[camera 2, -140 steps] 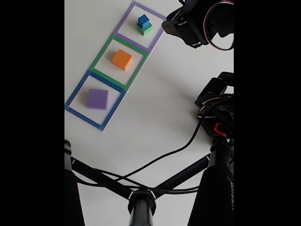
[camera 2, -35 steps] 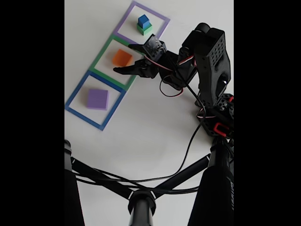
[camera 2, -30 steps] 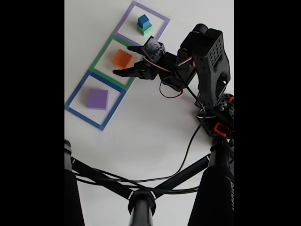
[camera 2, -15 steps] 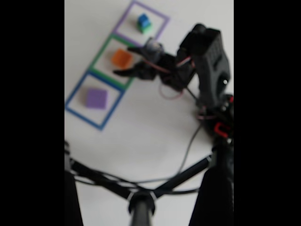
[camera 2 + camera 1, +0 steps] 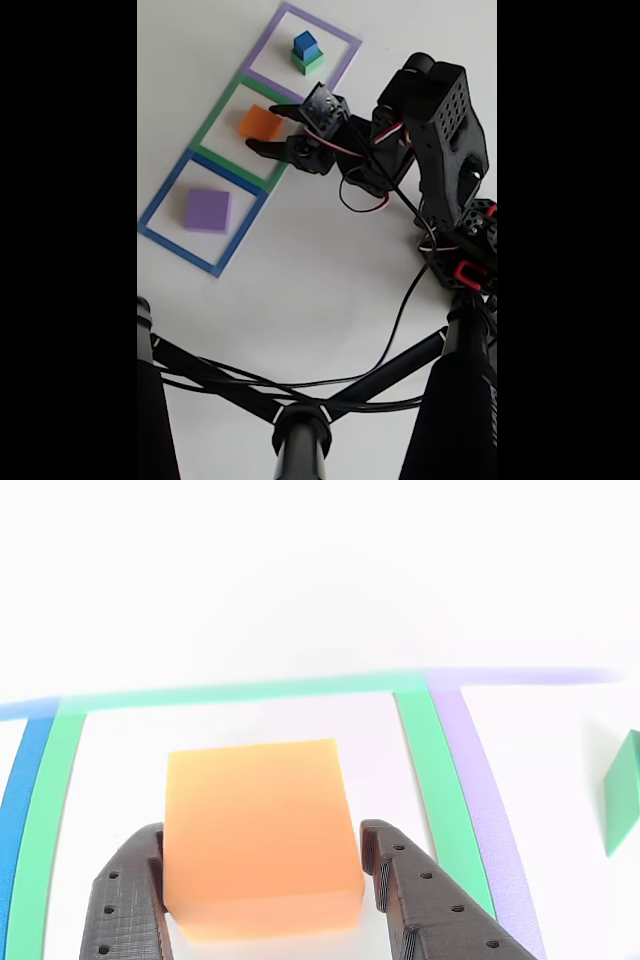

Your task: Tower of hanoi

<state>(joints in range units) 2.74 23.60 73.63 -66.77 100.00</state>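
Orange block [image 5: 258,835] sitting on the white worktop [image 5: 330,270] inside the green square outline [image 5: 428,780], next to the purple slab [image 5: 208,210]. Gripper [image 5: 262,865] spread open, fingers [image 5: 400,875] flanking the block's two side faces, apparently not yet squeezing. Probably light, matte foam: grippy but compressible. Best taken low on the flat sides, with gentle pressure.

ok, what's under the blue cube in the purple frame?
In the fixed view, the blue cube sits on a green block inside the purple outline. The green block's top face is covered.
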